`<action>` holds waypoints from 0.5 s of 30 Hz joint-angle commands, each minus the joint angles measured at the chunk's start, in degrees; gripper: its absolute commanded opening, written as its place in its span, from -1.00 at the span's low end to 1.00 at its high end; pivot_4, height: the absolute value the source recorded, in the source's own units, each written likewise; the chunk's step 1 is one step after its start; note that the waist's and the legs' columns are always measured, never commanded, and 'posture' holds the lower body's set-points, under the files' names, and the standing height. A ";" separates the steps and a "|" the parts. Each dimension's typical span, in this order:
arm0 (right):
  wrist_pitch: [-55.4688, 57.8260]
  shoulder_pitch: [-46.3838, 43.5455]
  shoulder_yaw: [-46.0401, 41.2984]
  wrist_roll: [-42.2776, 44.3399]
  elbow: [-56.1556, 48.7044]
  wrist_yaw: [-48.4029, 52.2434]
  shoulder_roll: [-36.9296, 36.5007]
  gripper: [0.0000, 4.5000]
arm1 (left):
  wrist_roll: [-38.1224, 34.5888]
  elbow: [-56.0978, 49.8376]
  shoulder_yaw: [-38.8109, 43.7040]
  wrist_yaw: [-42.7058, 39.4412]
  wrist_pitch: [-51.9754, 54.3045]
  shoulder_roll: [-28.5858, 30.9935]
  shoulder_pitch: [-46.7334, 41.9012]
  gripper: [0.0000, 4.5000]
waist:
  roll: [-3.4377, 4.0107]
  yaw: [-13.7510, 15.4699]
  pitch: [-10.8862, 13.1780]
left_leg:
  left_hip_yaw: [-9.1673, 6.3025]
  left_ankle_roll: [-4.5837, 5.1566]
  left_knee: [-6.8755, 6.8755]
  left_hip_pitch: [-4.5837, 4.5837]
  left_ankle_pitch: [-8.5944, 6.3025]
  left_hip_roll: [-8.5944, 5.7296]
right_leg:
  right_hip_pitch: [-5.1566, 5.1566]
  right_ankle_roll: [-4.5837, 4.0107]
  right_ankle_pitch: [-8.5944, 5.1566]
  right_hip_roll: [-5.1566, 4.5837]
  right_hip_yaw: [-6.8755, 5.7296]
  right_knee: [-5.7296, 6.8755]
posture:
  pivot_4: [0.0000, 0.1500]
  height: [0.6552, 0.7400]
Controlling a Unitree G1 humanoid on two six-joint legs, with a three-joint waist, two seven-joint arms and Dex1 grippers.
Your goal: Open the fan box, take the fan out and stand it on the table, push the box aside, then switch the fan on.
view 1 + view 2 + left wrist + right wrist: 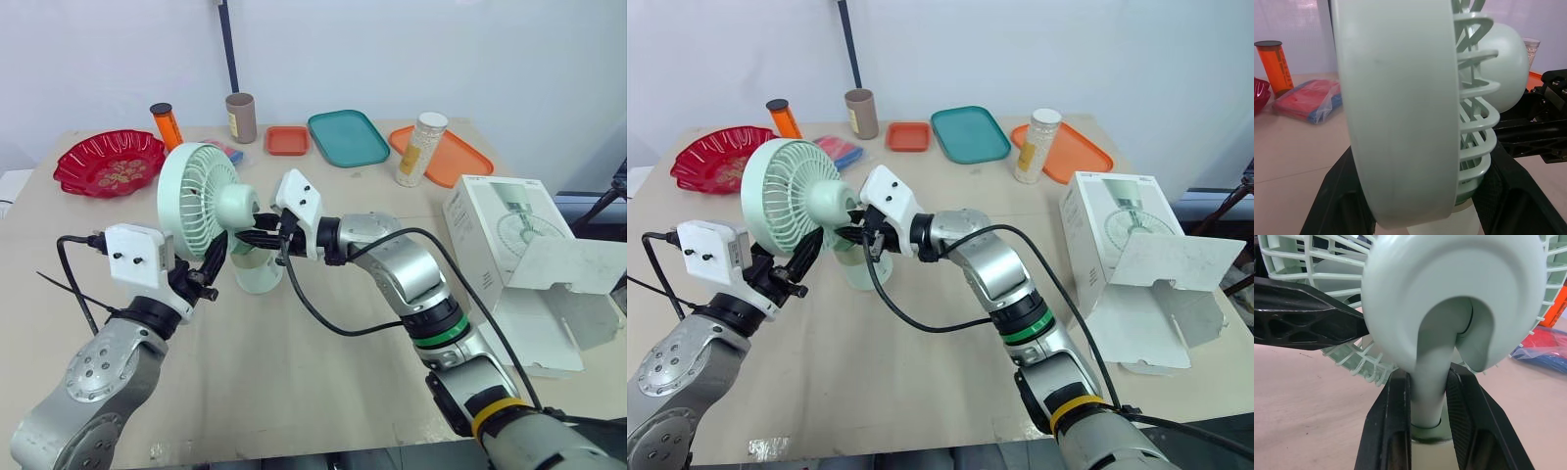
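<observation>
Table [294,392]: right end effector [245,236] clamps fan [196,201] at stem.

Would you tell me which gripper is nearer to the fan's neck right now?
Right. The right gripper clamps the fan's neck between its fingers; the left gripper is open around the fan's head, just off the neck.

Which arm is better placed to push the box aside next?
Right. The open box lies on the robot's right, beside the right arm; the left gripper would have to cross past the fan. The right gripper must first release the fan's neck.
</observation>
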 commanded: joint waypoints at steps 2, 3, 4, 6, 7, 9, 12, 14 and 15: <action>-0.49 -0.43 0.32 0.11 -2.19 0.22 1.37 -0.80 | -0.60 -3.43 -0.36 -1.01 -1.32 0.05 -1.72 -0.07 | 0.00 0.00 0.00 | 0.00 0.00 0.00 0.00 0.00 0.00 | 0.00 0.00 0.00 0.00 0.00 0.00 | 1.00 0.66; -0.23 -0.44 0.24 0.18 -2.26 0.08 1.50 -0.80 | -0.51 -3.42 -0.28 -0.92 -1.30 0.02 -1.65 -0.07 | 0.00 0.00 0.00 | 0.00 0.00 0.00 0.00 0.00 0.00 | 0.00 0.00 0.00 0.00 0.00 0.00 | 1.00 0.66; -0.09 -0.44 0.23 0.21 -2.34 0.03 1.57 -0.80 | -0.33 -3.40 -0.24 -0.87 -1.23 0.08 -1.58 -0.07 | 0.00 0.00 0.00 | 0.00 0.00 0.00 0.00 0.00 0.00 | 0.00 0.00 0.00 0.00 0.00 0.00 | 1.00 0.66; -0.06 -0.43 0.27 0.16 -2.45 0.03 1.61 -0.80 | 0.12 -3.42 -0.26 -1.00 -1.25 0.38 -1.53 -0.07 | 0.00 0.00 0.00 | 0.00 0.00 0.00 0.00 0.00 0.00 | 0.00 0.00 0.00 0.00 0.00 0.00 | 1.00 0.66; 0.10 -0.40 0.27 0.21 -2.52 0.04 1.63 -0.80 | 0.14 -3.44 -0.26 -1.20 -1.40 0.45 -1.51 -0.07 | 0.00 0.00 0.00 | 0.00 0.00 0.00 0.00 0.00 0.00 | 0.00 0.00 0.00 0.00 0.00 0.00 | 1.00 0.66; 0.34 -0.37 0.31 0.23 -2.67 0.04 1.63 -0.80 | -0.06 -3.49 -0.15 -1.47 -1.64 0.40 -1.41 0.36 | 0.00 0.00 0.00 | 0.00 0.00 0.00 0.00 0.00 0.00 | 0.00 0.00 0.00 0.00 0.00 0.00 | 1.00 0.66; 0.79 -0.28 0.16 0.33 -2.78 -0.13 1.78 -0.80 | 0.04 -3.64 -0.01 -2.01 -1.99 0.33 -1.01 0.75 | 0.00 -0.01 0.00 | 0.01 0.00 0.00 0.00 0.00 0.00 | 0.00 0.00 0.00 0.00 0.00 0.00 | 1.00 0.66; 0.91 -0.30 0.07 0.29 -2.76 -0.17 1.82 -0.80 | 0.08 -3.74 0.48 -2.42 -2.26 0.49 -0.44 0.93 | 0.00 0.00 0.00 | 0.00 0.00 0.00 0.00 0.00 0.00 | -0.01 0.00 0.00 0.00 0.00 0.00 | 1.00 0.66; 0.96 -0.33 0.00 0.28 -2.73 -0.17 1.83 -0.80 | -0.03 -3.75 0.85 -2.64 -2.36 0.57 -0.17 0.93 | 0.00 0.00 0.00 | 0.01 0.00 0.00 0.00 0.00 0.00 | -0.01 0.00 0.00 0.00 0.00 0.00 | 1.00 0.66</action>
